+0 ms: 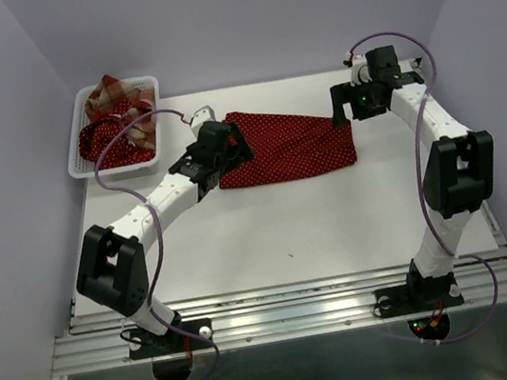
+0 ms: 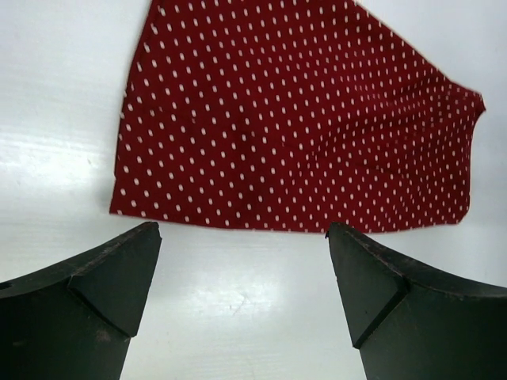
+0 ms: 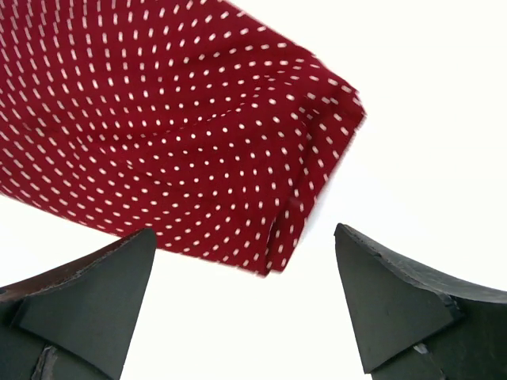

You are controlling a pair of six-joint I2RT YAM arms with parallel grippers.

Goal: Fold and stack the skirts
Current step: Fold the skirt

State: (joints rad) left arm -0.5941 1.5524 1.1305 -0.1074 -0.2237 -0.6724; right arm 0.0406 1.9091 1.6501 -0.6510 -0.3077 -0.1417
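One dark red polka-dot skirt (image 1: 290,146) lies spread flat on the white table. My left gripper (image 1: 227,146) hovers at its left end, open and holding nothing. In the left wrist view the skirt (image 2: 293,119) lies just beyond the gripper (image 2: 242,261), with bare table between the fingers. My right gripper (image 1: 342,110) is at the skirt's right end, also open. From the right wrist, a corner of the skirt (image 3: 158,134) sits just ahead of the gripper (image 3: 245,261). A plaid skirt (image 1: 118,94) and another dark red skirt (image 1: 111,145) lie crumpled in the basket.
The white slotted basket (image 1: 77,150) stands at the table's far left corner. Lilac walls close in the table on the left, back and right. A metal rail (image 1: 292,314) runs along the near edge by the arm bases.
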